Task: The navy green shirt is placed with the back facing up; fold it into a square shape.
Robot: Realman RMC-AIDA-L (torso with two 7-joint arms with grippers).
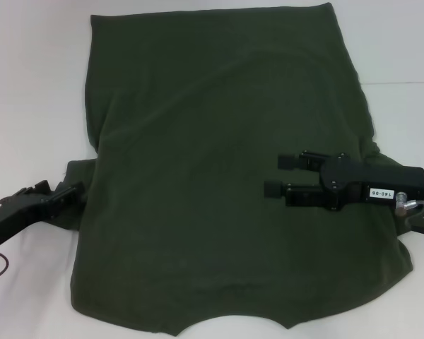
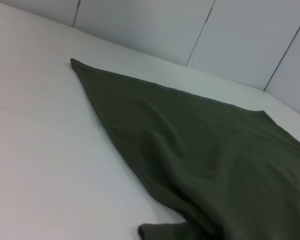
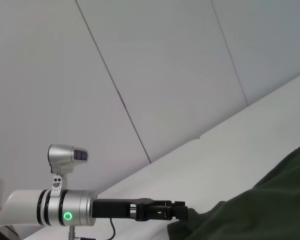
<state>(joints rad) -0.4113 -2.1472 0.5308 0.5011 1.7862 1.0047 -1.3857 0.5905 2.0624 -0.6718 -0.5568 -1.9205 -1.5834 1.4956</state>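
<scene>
The navy green shirt lies spread flat on the white table, plain side up, with its neckline at the near edge. My right gripper reaches in from the right above the shirt's middle, open with nothing between its fingers. My left gripper sits low at the left sleeve, right against the cloth. The right wrist view shows the left gripper meeting the shirt's edge. In the left wrist view the shirt stretches away across the table.
White wall panels stand behind the table's far edge. Bare white table surface lies to the left of the shirt and at the far right.
</scene>
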